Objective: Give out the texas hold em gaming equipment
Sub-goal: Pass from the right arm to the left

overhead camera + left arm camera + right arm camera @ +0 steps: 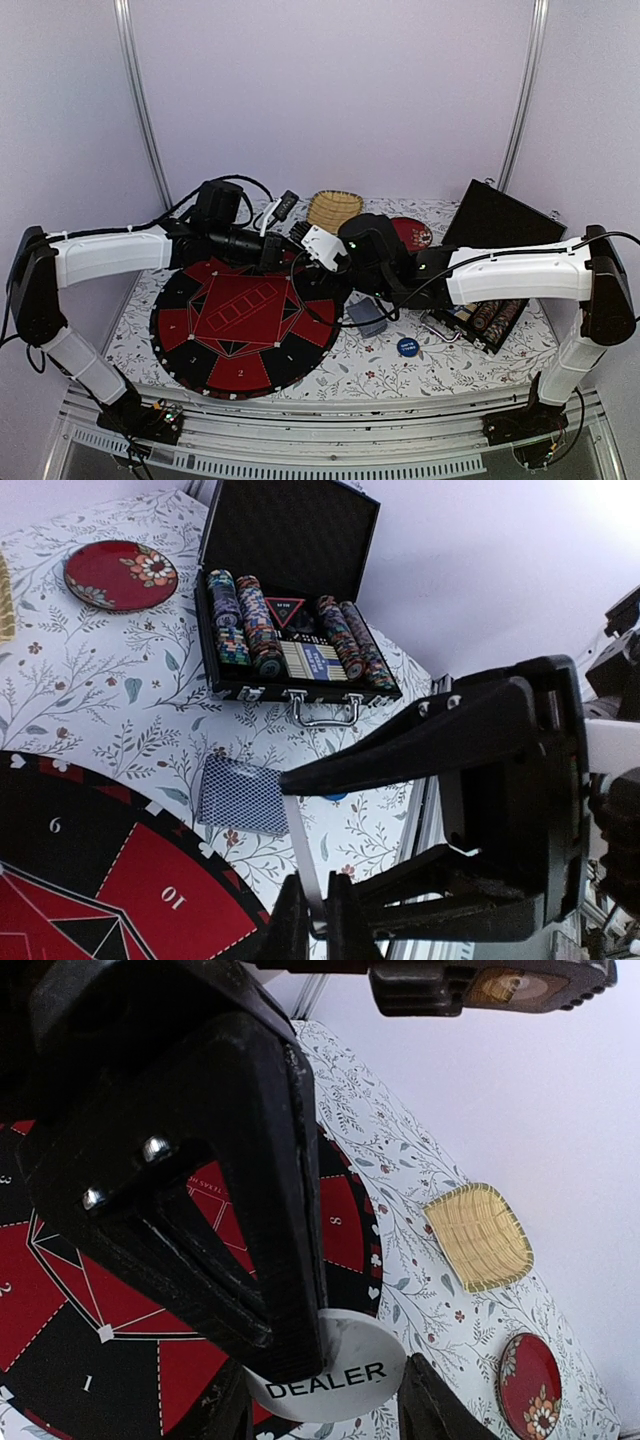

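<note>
My left gripper point(318, 908) is shut on the white DEALER button point(300, 850), seen edge-on and held above the mat's edge. The card deck point(242, 795), blue-backed, lies on the tablecloth beside the round red-and-black poker mat point(90, 880). My right gripper point(322, 1360) is shut on the white DEALER button point(340, 1380), held above the mat's rim near seat 8. From above, both grippers, left point(280, 250) and right point(318, 248), meet over the mat's far right edge point(300, 300). The deck point(365, 315) and a blue chip point(407, 347) lie right of the mat.
An open black case point(290, 630) with rows of chips stands at the right point(480, 322), lid up. A woven basket point(333, 208) and a dark-red plate point(412, 232) sit at the back. The basket point(478, 1235) and plate point(528, 1385) also show beyond the mat.
</note>
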